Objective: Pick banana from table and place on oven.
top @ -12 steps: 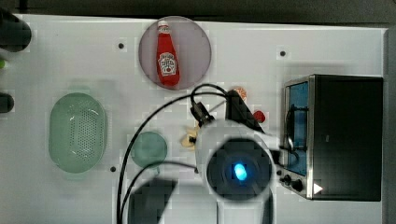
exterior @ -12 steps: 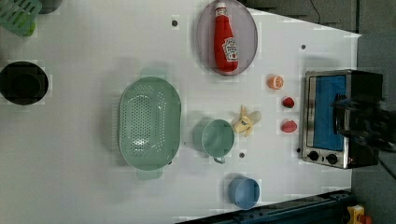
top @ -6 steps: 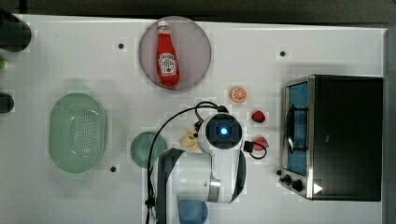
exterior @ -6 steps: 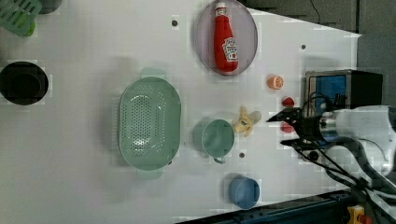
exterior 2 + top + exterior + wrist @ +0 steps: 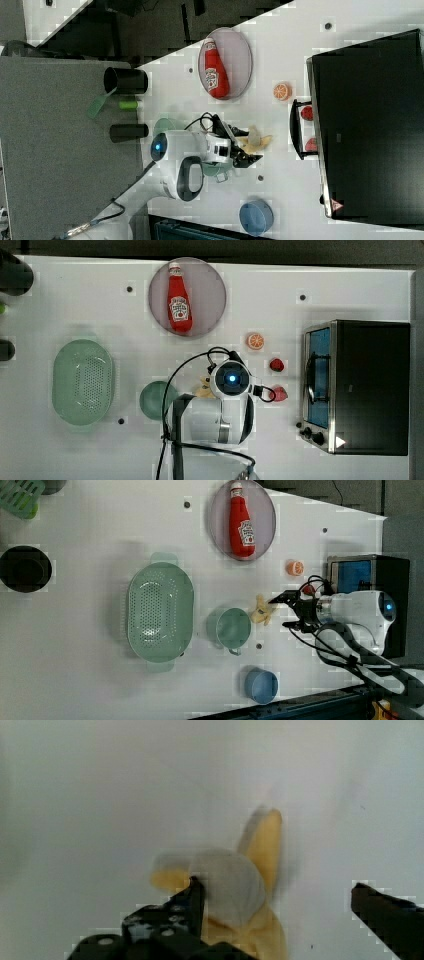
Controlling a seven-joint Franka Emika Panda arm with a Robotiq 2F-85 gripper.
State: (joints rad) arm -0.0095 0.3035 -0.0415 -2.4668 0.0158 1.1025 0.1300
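Left view, end effector (image 5: 286, 611) now nearer banana (image 5: 262, 611)

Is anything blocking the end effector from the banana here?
Nothing visible does. The open end effector is still above the banana on the table; the green cup sits beside the banana, not between them.

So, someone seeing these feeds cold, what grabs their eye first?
Probably the white arm over the table's middle, its open tool poised at the small peeled banana beside the green cup. Next, the red ketchup bottle lying on a round plate at the top view's upper centre, and the black-topped oven on the top view's right.
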